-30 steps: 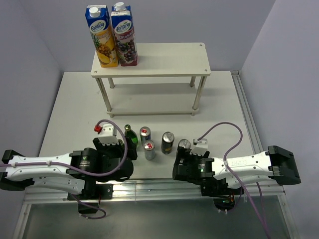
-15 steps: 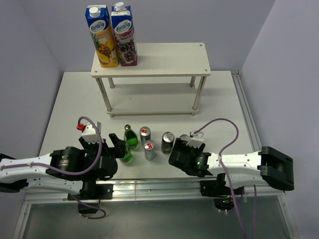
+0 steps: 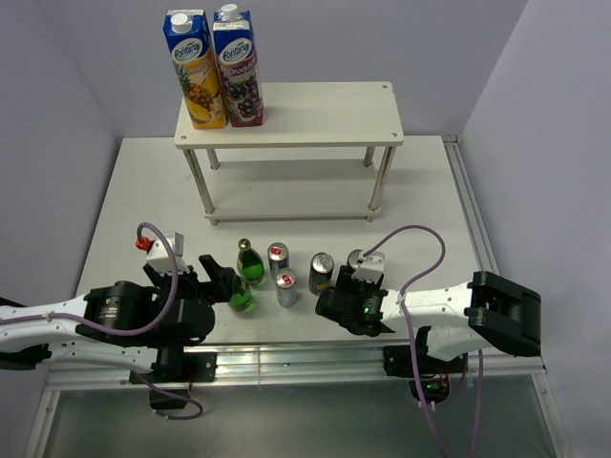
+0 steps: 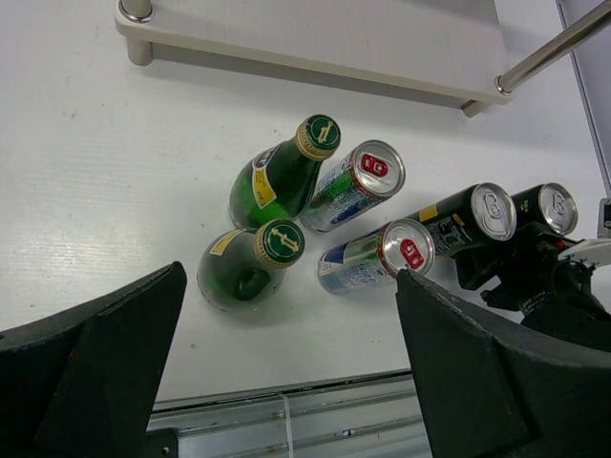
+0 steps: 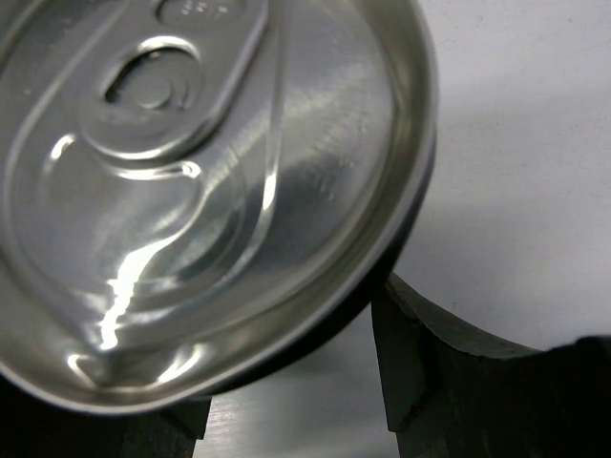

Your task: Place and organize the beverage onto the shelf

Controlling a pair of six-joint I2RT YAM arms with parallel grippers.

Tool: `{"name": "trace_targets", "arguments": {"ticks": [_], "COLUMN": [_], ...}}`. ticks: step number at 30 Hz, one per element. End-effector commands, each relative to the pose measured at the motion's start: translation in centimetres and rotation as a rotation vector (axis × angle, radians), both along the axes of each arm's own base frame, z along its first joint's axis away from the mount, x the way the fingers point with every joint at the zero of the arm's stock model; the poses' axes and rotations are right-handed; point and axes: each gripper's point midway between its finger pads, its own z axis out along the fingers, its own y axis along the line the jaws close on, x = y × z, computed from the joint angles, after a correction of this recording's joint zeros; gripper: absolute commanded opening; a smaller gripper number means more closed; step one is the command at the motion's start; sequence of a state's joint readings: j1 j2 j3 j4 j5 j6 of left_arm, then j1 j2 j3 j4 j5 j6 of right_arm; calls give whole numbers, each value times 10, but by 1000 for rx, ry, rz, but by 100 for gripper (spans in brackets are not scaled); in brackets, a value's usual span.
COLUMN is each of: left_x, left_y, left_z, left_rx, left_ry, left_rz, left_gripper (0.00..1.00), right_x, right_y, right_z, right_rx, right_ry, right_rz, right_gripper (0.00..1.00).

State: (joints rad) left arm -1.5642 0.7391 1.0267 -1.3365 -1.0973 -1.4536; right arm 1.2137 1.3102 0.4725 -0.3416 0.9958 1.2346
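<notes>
The shelf [image 3: 315, 113] stands at twelve o'clock on the table [image 3: 134, 191], with two juice cartons [image 3: 215, 72] upright at the left end of its top board.

All six drinks stand on the table in a tight cluster at six o'clock, none of them on the shelf. Reading from nine toward three o'clock, there is first the far green bottle [image 3: 249, 263], with the near green bottle [image 3: 241, 297] just beside it at six o'clock. Next comes the far silver-blue can [image 3: 278, 258], with the near silver-blue can [image 3: 285, 288] close in front of it. Last are the left dark can [image 3: 322, 272] and the right dark can [image 3: 355, 258].

The left gripper [image 3: 218, 274] sits at nine o'clock of the near green bottle. Its fingers [image 4: 105, 353] are spread wide and grip nothing. In the left wrist view the bottle lies within the open span and touches neither finger.

The right gripper [image 3: 332, 299] lies low at about six o'clock of the two dark cans. Its wrist view is almost filled by one can's silver top with a dark body below it — the right one of the two. One finger [image 5: 420, 382] is right at that can's edge. Whether the jaws are pressed onto the can or merely beside it cannot be told.
</notes>
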Motion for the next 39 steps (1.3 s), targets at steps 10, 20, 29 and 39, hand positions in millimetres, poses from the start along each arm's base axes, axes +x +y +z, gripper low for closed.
{"name": "trace_targets", "arguments": {"ticks": [10,20,29,39], "left_x": [-2,-4,-5,-7], "left_y": [4,3,4,0], "left_z": [0,0,0,-3], "left_rx": [24,21,-4,18], "left_ry": [-22,-18,-15,-12], "left_rz": [-25,-35,-45,-54], "left_gripper": [99,99,99,99], "right_x": [1,4,25,85], "right_y": [-7,6,27,14], "right_z": [46,133,228,358], "right_rx": [48,114,93,-32], "right_ry": [-82,-179,-299,-400], "right_rz": [-54,5,57,65], "right_gripper": [0,0,0,0]}}
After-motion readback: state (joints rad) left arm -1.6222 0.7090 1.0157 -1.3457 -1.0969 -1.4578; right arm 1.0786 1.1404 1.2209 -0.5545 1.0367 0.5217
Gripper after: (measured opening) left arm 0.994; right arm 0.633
